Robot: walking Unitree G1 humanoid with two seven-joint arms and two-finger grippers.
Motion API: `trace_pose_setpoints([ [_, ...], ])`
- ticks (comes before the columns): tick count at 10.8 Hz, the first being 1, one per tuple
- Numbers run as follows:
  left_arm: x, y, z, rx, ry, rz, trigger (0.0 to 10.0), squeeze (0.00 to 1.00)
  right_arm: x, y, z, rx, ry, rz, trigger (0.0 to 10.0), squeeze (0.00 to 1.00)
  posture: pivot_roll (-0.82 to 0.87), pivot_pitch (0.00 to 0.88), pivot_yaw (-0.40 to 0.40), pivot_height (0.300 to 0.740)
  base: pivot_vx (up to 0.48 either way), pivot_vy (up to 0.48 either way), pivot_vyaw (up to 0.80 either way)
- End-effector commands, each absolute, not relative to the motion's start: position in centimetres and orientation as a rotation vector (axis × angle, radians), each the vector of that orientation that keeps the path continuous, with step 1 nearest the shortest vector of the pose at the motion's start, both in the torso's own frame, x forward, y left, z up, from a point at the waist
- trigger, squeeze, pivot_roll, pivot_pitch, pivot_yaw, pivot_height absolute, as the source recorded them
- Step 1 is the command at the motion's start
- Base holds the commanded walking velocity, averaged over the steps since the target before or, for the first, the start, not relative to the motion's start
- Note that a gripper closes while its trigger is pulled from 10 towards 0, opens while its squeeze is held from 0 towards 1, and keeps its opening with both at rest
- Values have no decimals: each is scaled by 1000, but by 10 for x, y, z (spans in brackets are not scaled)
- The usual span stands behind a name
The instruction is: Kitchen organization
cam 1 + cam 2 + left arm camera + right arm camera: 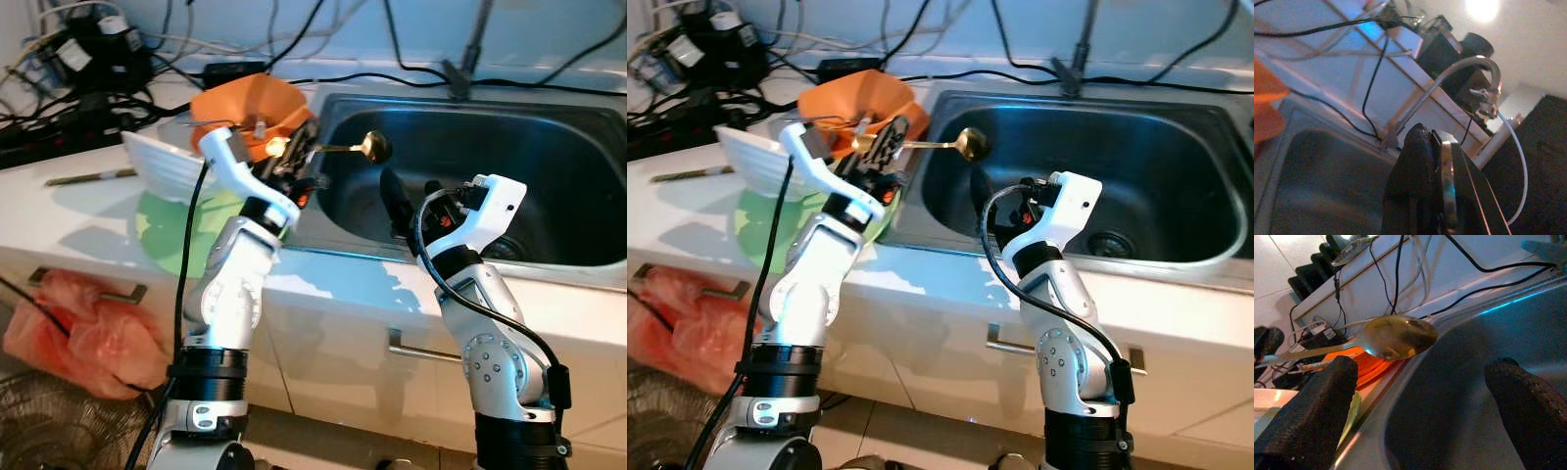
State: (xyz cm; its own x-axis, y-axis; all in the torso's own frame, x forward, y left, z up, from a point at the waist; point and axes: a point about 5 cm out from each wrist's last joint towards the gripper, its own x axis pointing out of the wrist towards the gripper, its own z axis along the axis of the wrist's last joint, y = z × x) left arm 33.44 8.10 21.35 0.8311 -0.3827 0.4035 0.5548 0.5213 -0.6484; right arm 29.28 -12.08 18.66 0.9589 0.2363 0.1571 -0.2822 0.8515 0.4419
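Left gripper (294,157) clamped on gold spoon (372,146) over sink (549,147) left rim; right gripper (1425,396) jaws apart nearby; thin grip risks spoon slipping

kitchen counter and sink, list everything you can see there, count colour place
gold metal spoon: one, gold, held by its handle over the sink's left edge
stainless steel sink: one, dark grey, right of counter
orange plastic bowl: one, counter left of sink
white ribbed dish: one, counter, tilted
green round mat: one, counter front
black cables: several, back of counter
pink plastic bag: one, on cabinet handle below
left tool: black, shut on spoon
right tool: black, open, over sink
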Motion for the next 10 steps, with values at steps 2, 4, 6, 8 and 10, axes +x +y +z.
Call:
trace_pose_setpoints([
  [2, 338, 67, 223, -995, -194, -653, 0, 0, 293, -116, 193, 527, -108, 296, 10000, 0, 3, 58, 72, 740, 0, 0, 0],
  [4, 339, 62, 207, -1086, -91, -630, 0, 0, 295, -111, 196, 590, -106, 310, 10000, 0, 0, 60, 72, 740, 0, 0, 0],
  [6, 338, 51, 191, -1161, -8, -631, 0, 0, 296, -100, 196, 731, -62, 358, 10000, 0, -8, 61, 73, 740, 0, 0, 0],
  [8, 338, 49, 195, -1119, -38, -653, 0, 0, 296, -97, 190, 740, -23, 359, 10000, 0, -14, 60, 72, 740, 0, 0, 0],
  [10, 343, 62, 209, -1115, -110, -642, 0, 0, 298, -101, 184, 729, 4, 327, 10000, 0, -10, 61, 66, 740, 0, 0, 0],
])
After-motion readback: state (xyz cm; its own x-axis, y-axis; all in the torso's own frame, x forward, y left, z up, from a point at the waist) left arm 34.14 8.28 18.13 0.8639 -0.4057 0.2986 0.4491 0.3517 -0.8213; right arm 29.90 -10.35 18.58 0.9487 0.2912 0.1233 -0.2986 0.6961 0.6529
